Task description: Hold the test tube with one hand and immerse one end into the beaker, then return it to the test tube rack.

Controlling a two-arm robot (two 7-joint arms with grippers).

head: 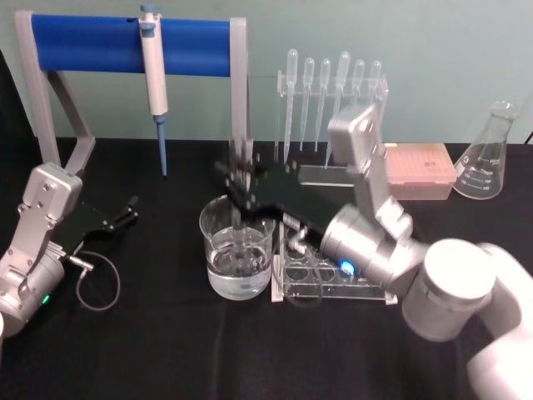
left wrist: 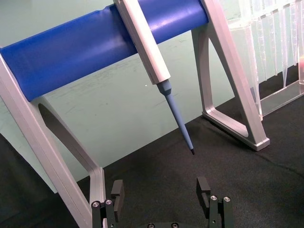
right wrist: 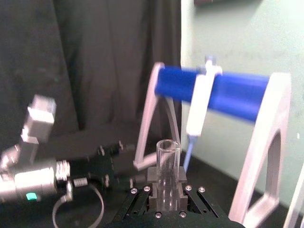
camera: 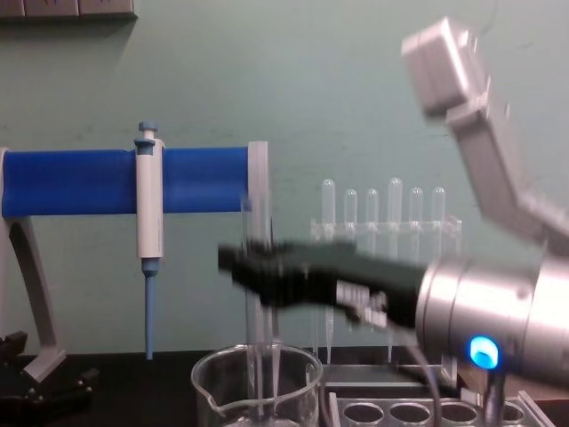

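Black cloth covers the table; pale green wall behind, dark curtain at one side in the right wrist view. At the back stands a grey stand w/ blue bar carrying a blue-and-white pipettor, tip down. Nearby: rack of plastic pipettes, pink tip box, Erlenmeyer flask far right. A clear rack w/ round holes sits just beside the beaker, which holds some clear liquid.

Right gripper is above the beaker, fingers pinched on the test tube, held upright. Tube's lower end reaches down inside the beaker rim in the chest view; can't tell if it touches the liquid.

Left gripper is parked low at table's left, fingers spread apart, holding nothing, facing the stand.
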